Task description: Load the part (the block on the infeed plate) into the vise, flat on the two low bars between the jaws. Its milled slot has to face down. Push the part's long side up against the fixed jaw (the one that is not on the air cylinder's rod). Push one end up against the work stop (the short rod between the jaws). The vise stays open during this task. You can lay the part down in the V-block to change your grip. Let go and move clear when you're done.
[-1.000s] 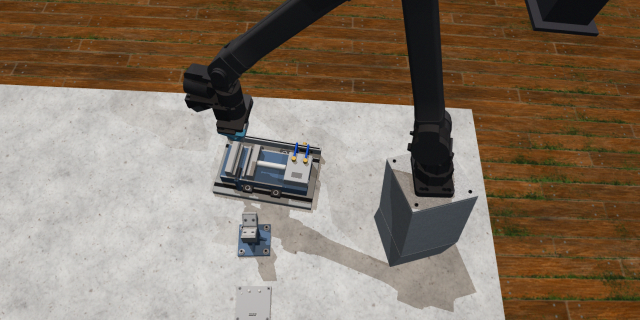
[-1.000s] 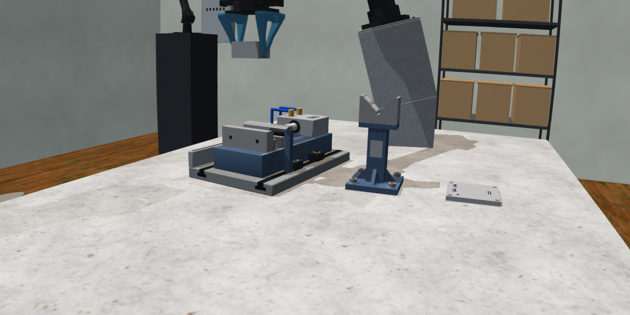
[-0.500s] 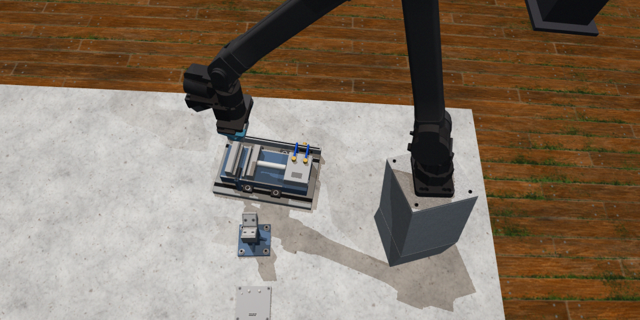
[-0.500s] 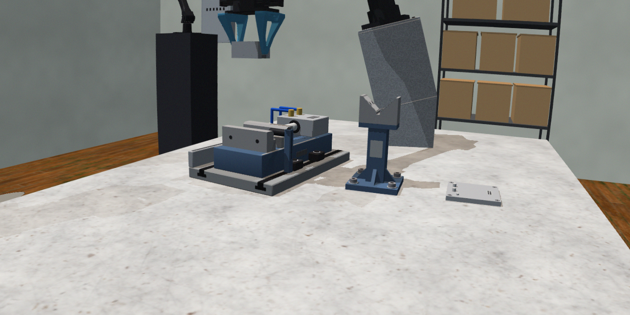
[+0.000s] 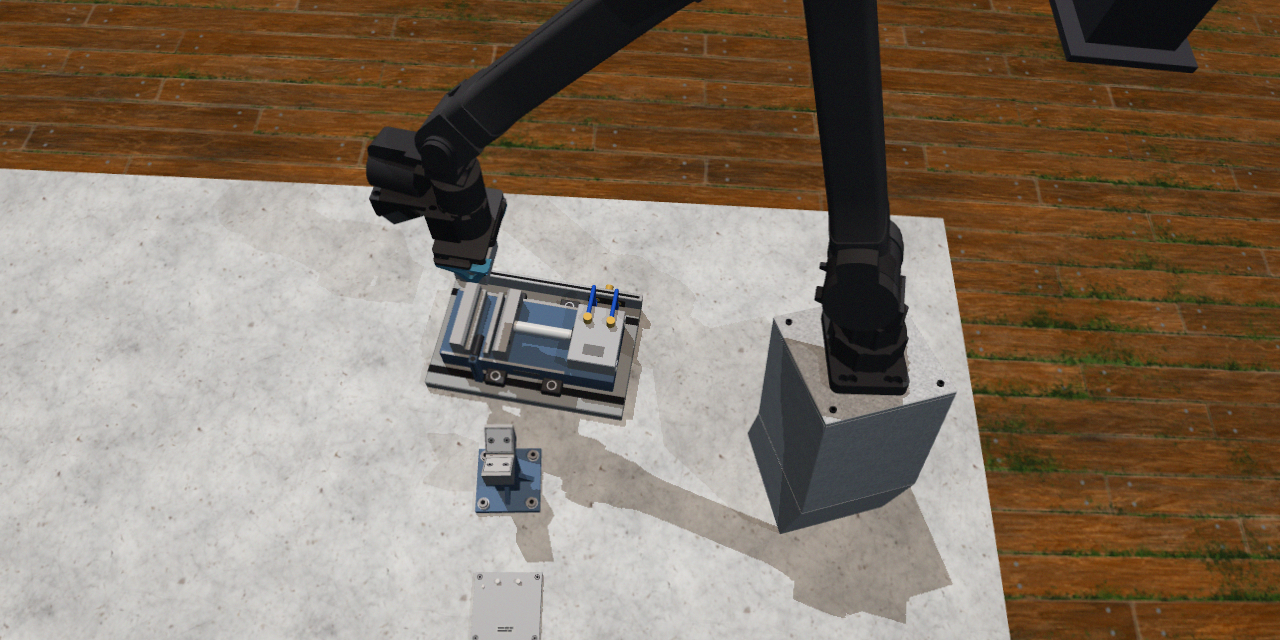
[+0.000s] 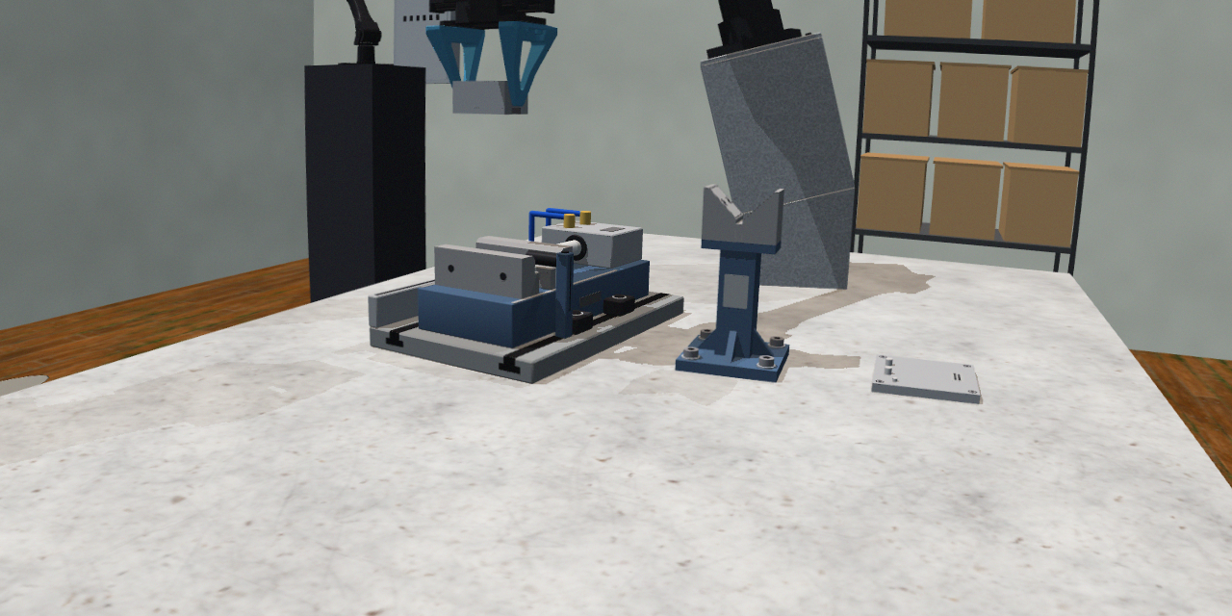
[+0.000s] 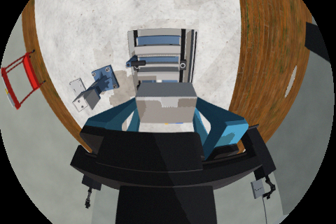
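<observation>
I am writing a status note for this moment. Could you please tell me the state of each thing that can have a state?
gripper: shut on the part, high above the vise.
part: held in the air, not yet loaded.
vise: open, nothing between the jaws.
V-block: unoccupied.
infeed plate: no part on it.

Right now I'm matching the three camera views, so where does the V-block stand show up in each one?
Top: the V-block stand is lower centre, just below the vise.
Exterior: right of centre, upright on its blue base, right of the vise.
Wrist: left of centre, small and tilted, left of the vise.
Shared landmark: the vise, next to the stand in all three views.
</observation>
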Controlling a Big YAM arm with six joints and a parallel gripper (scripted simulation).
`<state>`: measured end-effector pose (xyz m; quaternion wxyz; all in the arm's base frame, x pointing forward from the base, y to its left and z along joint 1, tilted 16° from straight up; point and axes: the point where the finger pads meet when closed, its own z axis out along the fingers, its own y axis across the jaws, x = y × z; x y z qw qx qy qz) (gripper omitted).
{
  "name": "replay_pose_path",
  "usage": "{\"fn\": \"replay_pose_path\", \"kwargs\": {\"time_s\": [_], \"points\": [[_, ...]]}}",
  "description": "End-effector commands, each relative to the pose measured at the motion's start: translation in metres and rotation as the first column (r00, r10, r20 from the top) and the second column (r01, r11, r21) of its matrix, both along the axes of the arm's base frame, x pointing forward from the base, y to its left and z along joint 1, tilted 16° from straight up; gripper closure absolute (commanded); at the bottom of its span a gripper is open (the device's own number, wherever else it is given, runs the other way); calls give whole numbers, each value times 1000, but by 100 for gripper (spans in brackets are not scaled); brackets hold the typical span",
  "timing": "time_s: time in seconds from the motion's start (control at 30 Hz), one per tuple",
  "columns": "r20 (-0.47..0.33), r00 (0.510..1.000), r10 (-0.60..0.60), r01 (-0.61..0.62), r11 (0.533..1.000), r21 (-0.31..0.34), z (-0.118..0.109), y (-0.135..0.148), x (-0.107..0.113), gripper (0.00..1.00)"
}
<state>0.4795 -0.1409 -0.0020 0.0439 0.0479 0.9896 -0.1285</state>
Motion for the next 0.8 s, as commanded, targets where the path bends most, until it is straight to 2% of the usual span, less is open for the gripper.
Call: {"fn": "replay_pose_path", "kwargs": {"time_s": [0.0,0.63,0.77], "points": [[64,998,-9,10,1000,-10,31,-2,20,100],[82,996,-19,20,1000,-13,27,-7,22,100],[45,999,-26,26,1000,-5,6,-9,15,100]]}}
